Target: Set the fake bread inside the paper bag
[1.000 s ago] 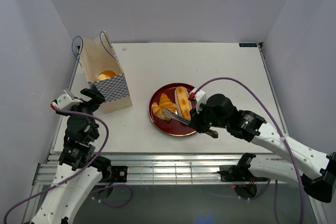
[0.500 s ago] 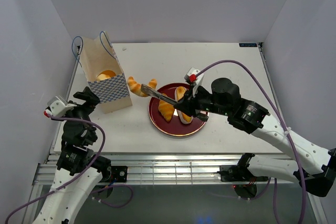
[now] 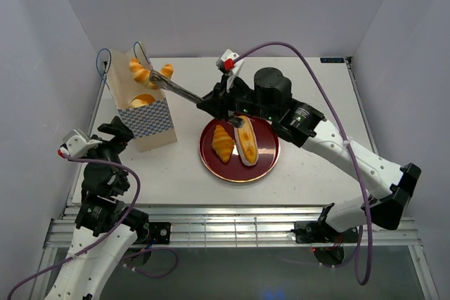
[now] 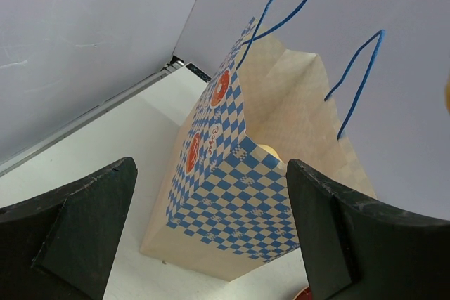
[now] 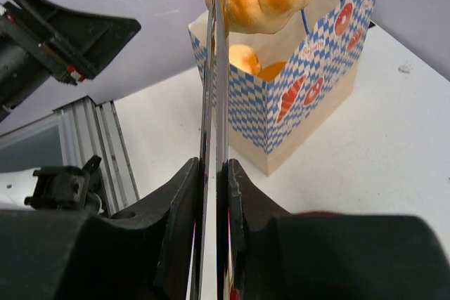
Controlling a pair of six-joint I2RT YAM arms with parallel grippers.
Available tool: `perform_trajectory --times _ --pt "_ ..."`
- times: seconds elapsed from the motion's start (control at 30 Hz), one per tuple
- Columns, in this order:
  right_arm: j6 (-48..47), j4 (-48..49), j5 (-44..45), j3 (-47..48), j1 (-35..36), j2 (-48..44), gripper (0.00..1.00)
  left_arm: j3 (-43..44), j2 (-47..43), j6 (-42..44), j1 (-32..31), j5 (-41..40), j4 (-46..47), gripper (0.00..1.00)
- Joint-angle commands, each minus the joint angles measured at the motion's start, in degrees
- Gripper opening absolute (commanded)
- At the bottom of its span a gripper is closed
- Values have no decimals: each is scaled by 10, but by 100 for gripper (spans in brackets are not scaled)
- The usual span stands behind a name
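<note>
At the near left of the tabletop point(image 3: 169, 173), the left hand point(image 3: 116, 131) is seen with its 2 fingers point(image 4: 77, 223) spread wide and nothing held between them. It is pointed at the paper bag point(image 3: 151, 121) and is kept close to it without touching.

Further in, near the middle, a dark red plate point(image 3: 211, 163) is laid flat. 2 pieces of fake bread are carried on it side by side: a croissant point(image 3: 223, 142) on the left and an oblong roll point(image 3: 246, 140) on the right.

To the left of the plate the bag is stood upright with its mouth open and its blue cord handles point(image 3: 104, 57) raised. A round bun point(image 3: 143, 100) is seen inside it.

Farthest back, the right arm is stretched across over the plate toward the bag. The fingers of the right hand point(image 3: 156, 80) are closed on a pair of metal tongs that grip a second croissant point(image 3: 150, 72), which is held in the air above the bag's open mouth.
</note>
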Motion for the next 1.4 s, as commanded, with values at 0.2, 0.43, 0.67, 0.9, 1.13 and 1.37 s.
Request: perform_trajectory --times 0.2,0.43,0.67,0.9,1.13,1.37 --pt "18 57 -32 154 3 148 13 15 21 5 -4 21 -4 98" --pt "24 14 -25 238 3 225 33 14 19 8 -5 34 0 98" --pt "35 8 -17 261 3 247 48 15 25 10 -8 50 0 98" --pt "34 8 -22 251 3 227 47 14 25 14 -12 50 2 98" --pt "7 52 51 107 3 82 48 12 22 17 -13 54 5 98" --pt "1 81 206 -111 3 -67 48 14 23 17 -13 56 3 98"
